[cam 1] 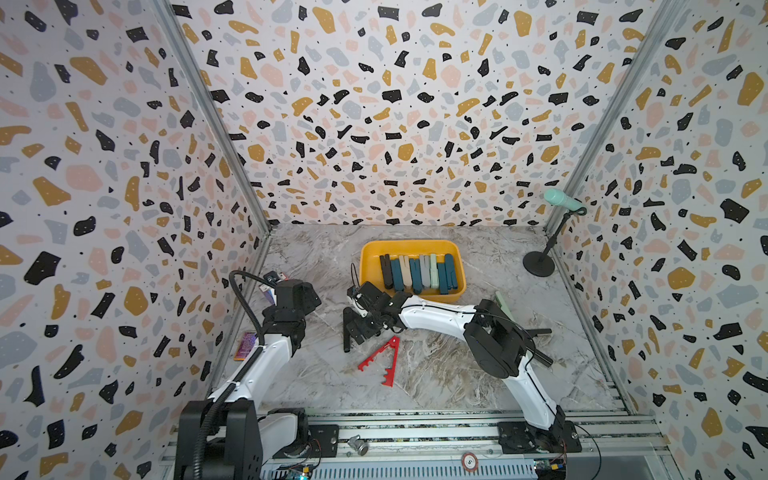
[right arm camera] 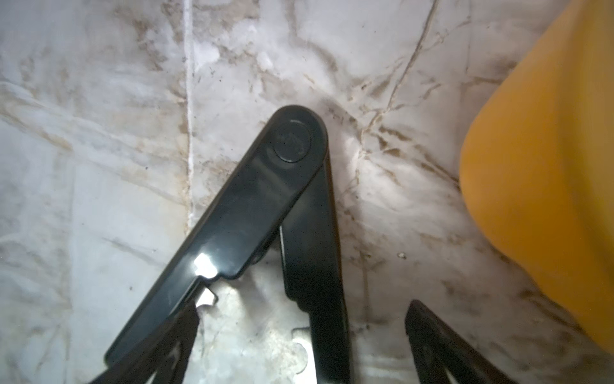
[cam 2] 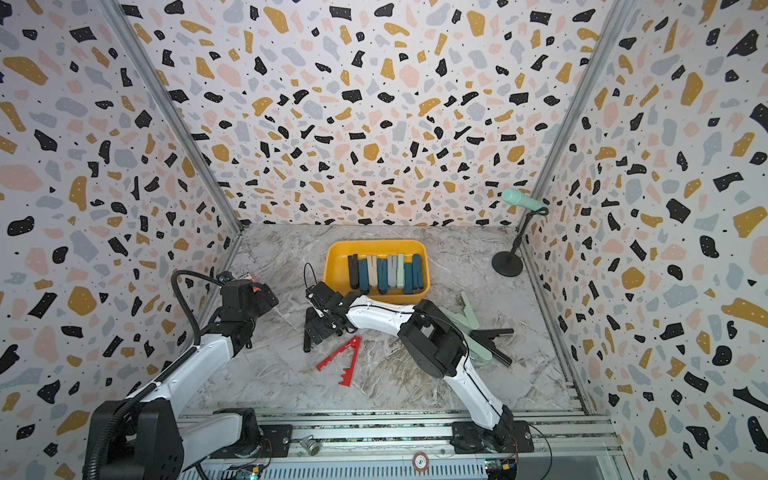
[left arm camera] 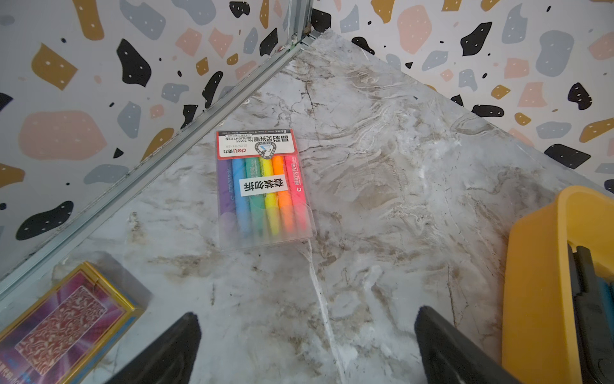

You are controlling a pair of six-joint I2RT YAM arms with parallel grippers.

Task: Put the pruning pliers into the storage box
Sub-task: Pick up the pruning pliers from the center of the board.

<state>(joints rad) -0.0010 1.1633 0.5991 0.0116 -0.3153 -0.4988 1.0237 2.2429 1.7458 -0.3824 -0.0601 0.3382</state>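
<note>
Right pincer (right arm camera: 302,307) has its fingers spread wide, straddling the black pruning pliers (right arm camera: 252,199) flat on the bench (right arm camera: 99,133); nothing is clamped. The pliers' pivot points to the upper frame and the arms splay back toward the fingers. Storage box (cam 1: 411,243) sits just up-right of them in a top view, with a row of pliers inside. Left pincer (left arm camera: 307,316) is spread, empty and farther off, so the right arm is nearer.

black pliers (right arm camera: 265,199) right arm cut off by the right wrist view's edge, mostly under right gripper (cam 1: 355,328) in both top views, storage box (right arm camera: 548,166) blurred and cropped, mint pliers (cam 1: 501,298) largely behind right arm (cam 1: 440,316), purple card (left arm camera: 59,322) cropped at a corner
</note>
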